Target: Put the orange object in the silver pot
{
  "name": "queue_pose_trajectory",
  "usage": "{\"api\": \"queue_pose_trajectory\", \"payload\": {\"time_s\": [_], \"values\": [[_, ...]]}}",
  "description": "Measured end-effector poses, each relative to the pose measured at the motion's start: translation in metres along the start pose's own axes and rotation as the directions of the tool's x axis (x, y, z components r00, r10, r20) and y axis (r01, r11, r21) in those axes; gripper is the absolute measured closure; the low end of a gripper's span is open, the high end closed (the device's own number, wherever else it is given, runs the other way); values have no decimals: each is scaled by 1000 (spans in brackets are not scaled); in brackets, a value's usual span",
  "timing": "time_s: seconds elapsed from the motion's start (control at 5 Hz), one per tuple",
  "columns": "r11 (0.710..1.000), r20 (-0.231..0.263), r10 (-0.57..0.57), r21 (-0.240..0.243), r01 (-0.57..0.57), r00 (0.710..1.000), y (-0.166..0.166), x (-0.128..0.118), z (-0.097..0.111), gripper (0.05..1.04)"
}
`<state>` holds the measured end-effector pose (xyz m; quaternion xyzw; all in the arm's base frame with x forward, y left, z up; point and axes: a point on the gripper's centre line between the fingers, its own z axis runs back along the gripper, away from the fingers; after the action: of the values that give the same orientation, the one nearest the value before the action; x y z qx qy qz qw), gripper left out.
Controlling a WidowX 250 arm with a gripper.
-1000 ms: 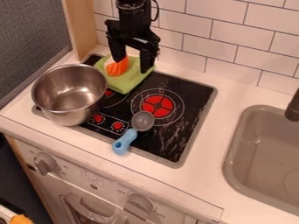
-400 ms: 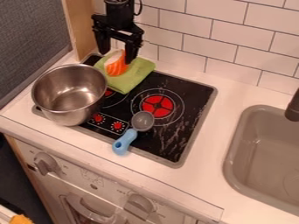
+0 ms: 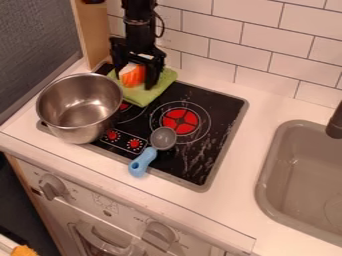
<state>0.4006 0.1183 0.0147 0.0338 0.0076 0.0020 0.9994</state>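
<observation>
Over the back left of the stove, my gripper [image 3: 135, 81] points down and stands open, one finger on each side of the orange object [image 3: 133, 76]. That object, orange with pale stripes and a white part, rests on a folded green cloth [image 3: 142, 96]; the gripper covers some of its upper part. The silver pot [image 3: 80, 109] stands at the stove's left side, in front and to the left of the cloth, and its visible inside holds nothing.
A spoon with a blue handle [image 3: 143, 162] and grey bowl lies across the front of the black stove top [image 3: 220, 107]. To the right is a grey sink [image 3: 300, 175] with a dark faucet [image 3: 335, 123]. A tiled wall [image 3: 257, 37] rises behind.
The gripper first moved left and up, then came down around the orange object. Cloth, pot and spoon have kept their places.
</observation>
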Motion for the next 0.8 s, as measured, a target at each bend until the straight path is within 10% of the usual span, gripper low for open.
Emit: {"api": "queue_pose_trajectory", "payload": {"time_s": [0.2,0.8], "values": [[1000,11,-8,-8,8,1000,-2,0,-1,398],[998,142,35,-50,-28,989,9,-30,48,438]]}}
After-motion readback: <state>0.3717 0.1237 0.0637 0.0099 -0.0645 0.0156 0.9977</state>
